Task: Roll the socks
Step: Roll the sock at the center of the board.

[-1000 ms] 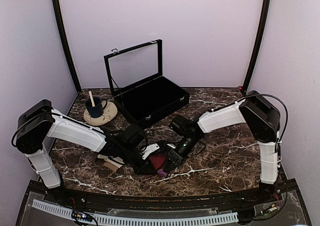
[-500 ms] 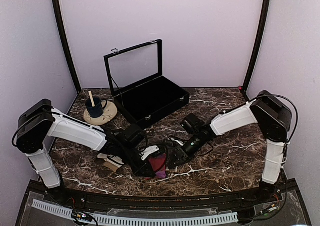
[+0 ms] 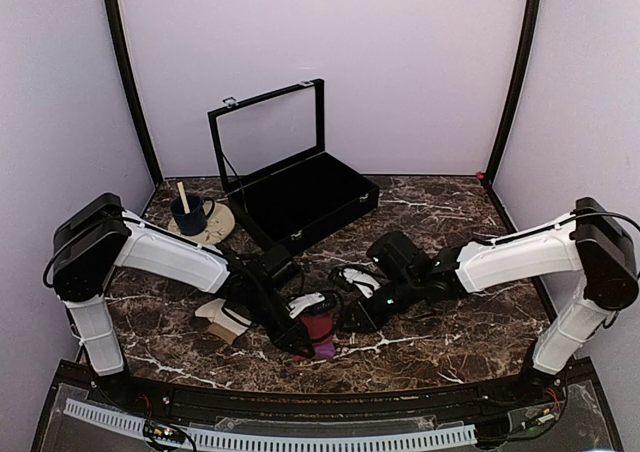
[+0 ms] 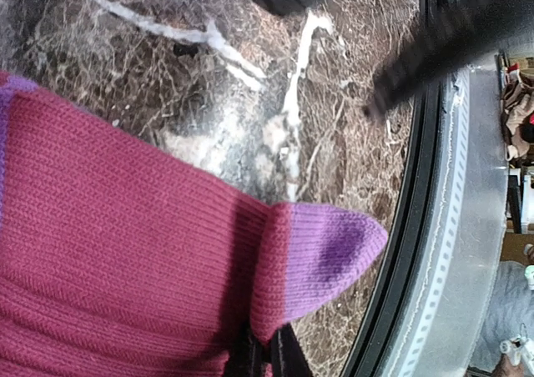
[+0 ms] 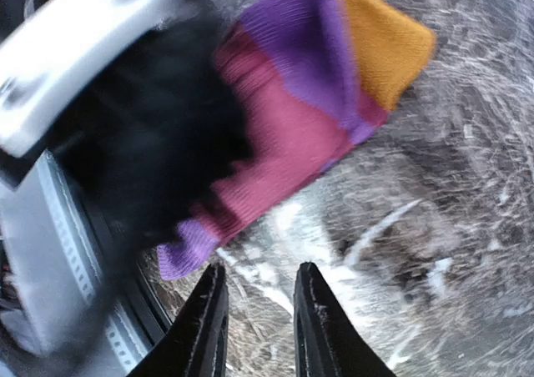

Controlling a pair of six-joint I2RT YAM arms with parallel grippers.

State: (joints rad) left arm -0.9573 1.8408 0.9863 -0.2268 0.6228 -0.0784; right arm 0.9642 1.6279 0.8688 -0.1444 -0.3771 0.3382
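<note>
Operator: Since a second ago my right arm has drawn back to the right and stretched out flatter. The right pincer now sits just beside the pink sock rather than over it. My left arm has shifted only a little.

Spotter: What are the pincers doing?

Operator: The right one is released, its fingers apart with only bare bench between them. The left pincer is clenched on a fold of the pink sock, close to its purple tip (that wrist view is almost all pink knit).

Spotter: And where are the socks?

Operator: The pink one lies bunched on the bench near the front edge, between my two pincers and held from the left. The cream sock lies on the other side of my left arm, apart from the pink one, with nothing gripping it.

Spotter: So which step is this?

Operator: I judge I'm mid-roll on the pink sock, with the left pinning it and the right free to re-grip. Next I need to bring the right pincer back onto the purple-and-orange end and close on it. Then I turn it over toward the pinned fold without tugging the cloth out of the left grip. The cream sock comes after.
</note>
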